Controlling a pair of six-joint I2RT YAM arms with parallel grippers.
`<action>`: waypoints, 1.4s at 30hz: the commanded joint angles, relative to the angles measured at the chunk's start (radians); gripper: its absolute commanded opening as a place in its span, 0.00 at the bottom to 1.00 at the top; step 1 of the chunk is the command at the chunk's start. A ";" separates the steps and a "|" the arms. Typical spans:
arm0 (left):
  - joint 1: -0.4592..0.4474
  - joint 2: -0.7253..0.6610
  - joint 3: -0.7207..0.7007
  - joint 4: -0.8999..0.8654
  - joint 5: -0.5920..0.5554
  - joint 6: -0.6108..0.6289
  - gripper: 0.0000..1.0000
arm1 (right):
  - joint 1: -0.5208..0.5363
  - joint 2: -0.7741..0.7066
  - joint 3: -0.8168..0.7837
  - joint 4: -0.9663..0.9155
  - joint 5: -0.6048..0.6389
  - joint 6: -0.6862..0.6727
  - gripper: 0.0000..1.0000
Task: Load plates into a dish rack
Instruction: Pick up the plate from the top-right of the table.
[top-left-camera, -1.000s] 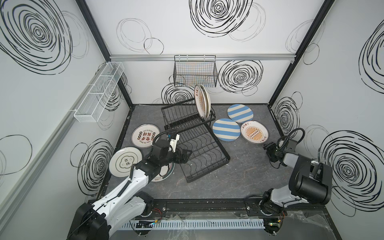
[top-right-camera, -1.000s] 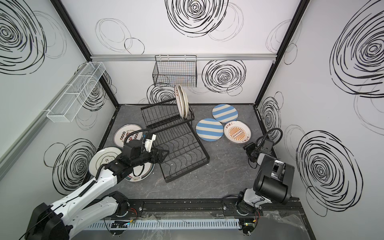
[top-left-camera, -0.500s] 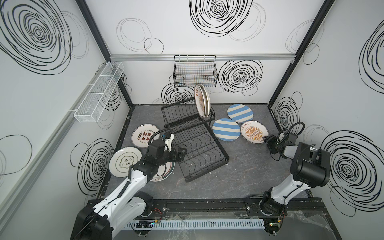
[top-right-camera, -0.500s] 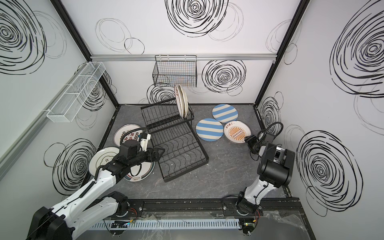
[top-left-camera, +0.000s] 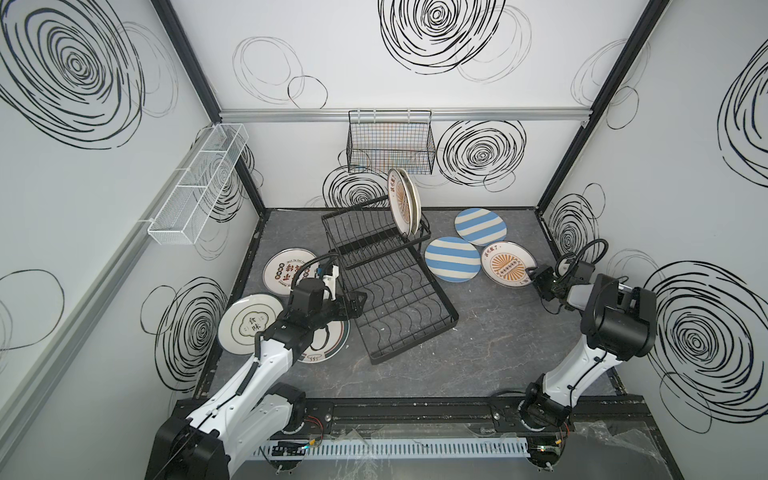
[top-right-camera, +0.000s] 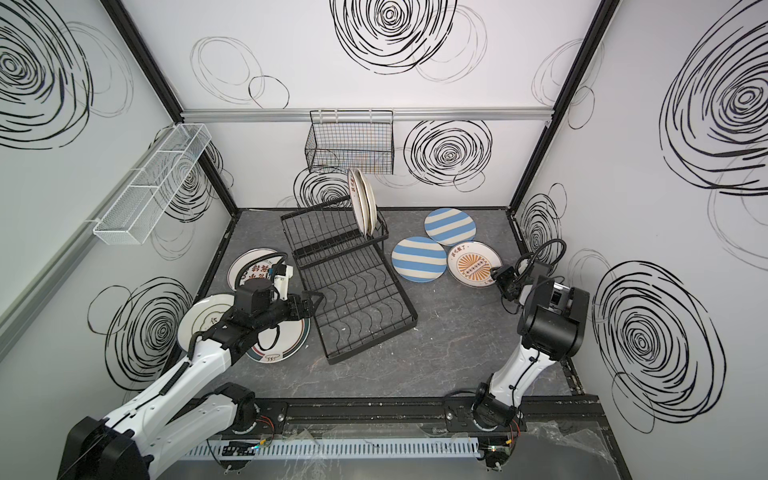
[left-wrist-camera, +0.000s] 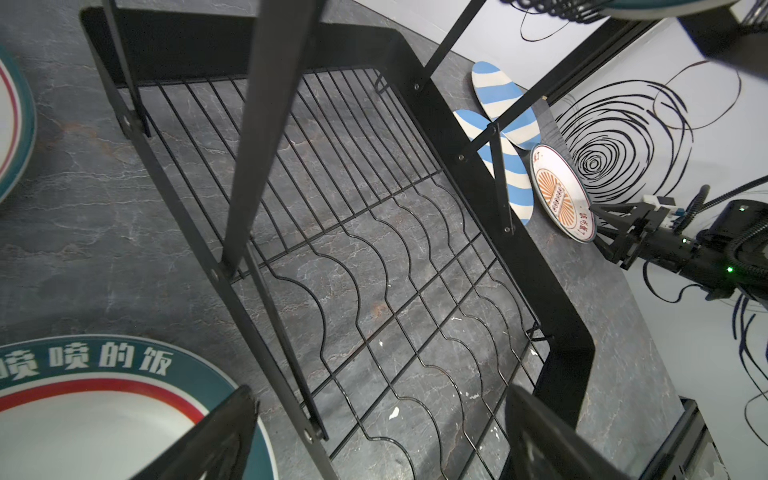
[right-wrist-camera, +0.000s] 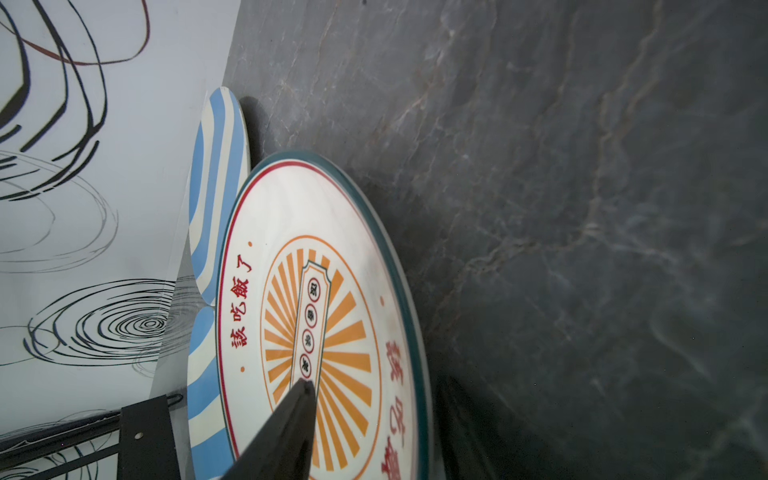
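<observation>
Both top views: show 2 plates (top-left-camera: 402, 206) upright in upper basket of the dish rack (top-left-camera: 390, 291); lower tray bare. Count 6 more lying flat on the desk (top-left-camera: 498, 345). By the left arm: red-black characters plate (top-left-camera: 286, 271), black script plate (top-left-camera: 244, 328), teal-red rim plate (top-left-camera: 330, 349). On other side of rack: striped plates (top-left-camera: 452, 259) and sunburst plate (top-left-camera: 508, 264). So approx. a quarter done, 6 left to load. Place left claw (top-left-camera: 355, 300) at rack's near edge and right claw (top-left-camera: 535, 277) at rim of sunburst plate.

Left wrist: shows left claw fingers (left-wrist-camera: 199, 436) wide apart, nothing between, above lower tray's border.

Right wrist: shows one finger (right-wrist-camera: 291, 424) over face of sunburst plate, the other prob. below the rim. Clamped or not, cannot tell. Prob. the step in hand: picking this plate for the rack.
</observation>
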 joint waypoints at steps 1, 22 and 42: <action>0.015 -0.005 -0.008 0.018 -0.007 -0.011 0.96 | -0.007 0.059 -0.011 -0.091 0.015 -0.006 0.39; 0.038 -0.002 -0.006 0.002 -0.003 -0.011 0.96 | -0.083 0.006 0.002 -0.107 -0.069 0.006 0.00; -0.005 0.076 0.042 -0.061 0.034 0.034 0.96 | 0.012 -0.508 0.032 -0.349 -0.007 -0.042 0.00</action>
